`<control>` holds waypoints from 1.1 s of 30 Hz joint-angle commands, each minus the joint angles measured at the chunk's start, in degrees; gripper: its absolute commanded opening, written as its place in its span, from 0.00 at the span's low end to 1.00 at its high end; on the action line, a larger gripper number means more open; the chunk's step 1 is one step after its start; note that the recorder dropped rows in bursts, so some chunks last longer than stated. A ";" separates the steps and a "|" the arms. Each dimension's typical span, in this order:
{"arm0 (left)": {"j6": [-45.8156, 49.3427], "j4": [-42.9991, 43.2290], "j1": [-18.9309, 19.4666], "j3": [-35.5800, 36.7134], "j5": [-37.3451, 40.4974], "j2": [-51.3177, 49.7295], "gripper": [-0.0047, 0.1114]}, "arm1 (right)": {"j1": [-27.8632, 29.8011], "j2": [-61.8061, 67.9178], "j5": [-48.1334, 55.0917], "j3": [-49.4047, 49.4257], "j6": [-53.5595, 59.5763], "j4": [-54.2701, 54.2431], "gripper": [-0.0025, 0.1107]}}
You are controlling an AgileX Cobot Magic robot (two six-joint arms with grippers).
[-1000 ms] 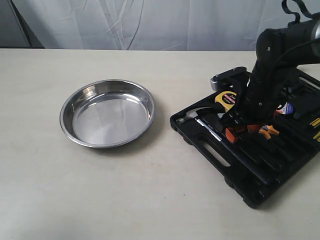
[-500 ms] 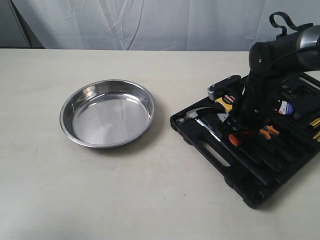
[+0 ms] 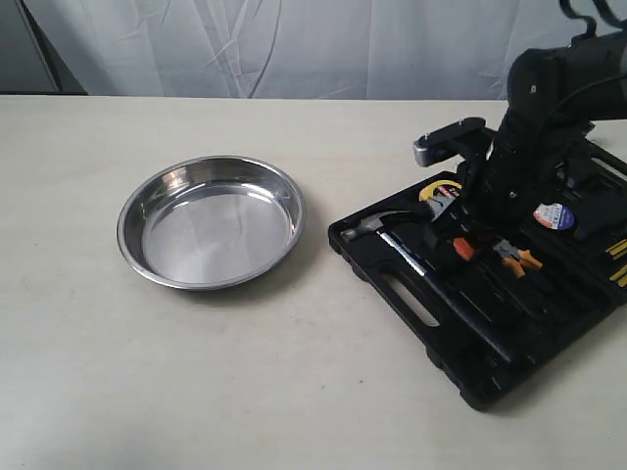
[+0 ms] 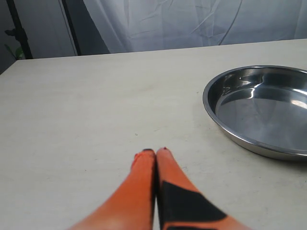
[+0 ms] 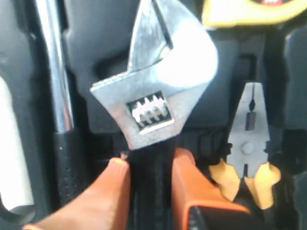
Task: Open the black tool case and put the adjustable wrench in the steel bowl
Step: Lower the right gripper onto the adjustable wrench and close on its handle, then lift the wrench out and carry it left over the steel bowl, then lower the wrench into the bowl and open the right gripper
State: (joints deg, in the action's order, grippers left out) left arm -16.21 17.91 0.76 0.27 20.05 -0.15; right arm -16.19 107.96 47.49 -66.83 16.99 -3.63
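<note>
Fingers of the right hand clamp the adjustable wrench handle.

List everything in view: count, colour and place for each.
bowl: 1, shiny steel, on the table left of the case, nothing in it
tool case: 1, black, lying open at the right of the table
wrench: 1, silver head and black handle, over the case between hammer and pliers
hammer: 1, silver head and black grip, along the case's near side
pliers: 1, grey with yellow handles, in the case
tape measure: 1, yellow, at the case's far side
table: 1, cream
curtain: 1, white, behind the table
left gripper: 1, orange, shut, over bare table near the bowl
right gripper: 1, orange, shut on the wrench's handle
</note>
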 commanded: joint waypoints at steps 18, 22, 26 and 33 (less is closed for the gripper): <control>-0.12 0.38 0.22 -0.27 -0.36 0.15 0.04 | -11.04 0.37 -3.05 -20.09 11.51 -21.96 0.01; -0.12 0.38 0.22 -0.27 -0.36 0.15 0.04 | -16.79 11.17 -2.80 -33.44 11.63 -22.21 0.01; -0.12 0.38 0.22 -0.27 -0.36 0.15 0.04 | -19.97 21.11 -0.53 -43.77 14.89 -22.62 0.01; -0.12 0.38 0.22 -0.27 -0.36 0.15 0.04 | -20.51 27.57 -1.61 -46.62 18.26 -24.27 0.01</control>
State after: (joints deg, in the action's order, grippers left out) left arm -16.21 17.91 0.76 0.27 20.05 -0.15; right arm -36.59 135.49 47.53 -113.02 34.02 -27.40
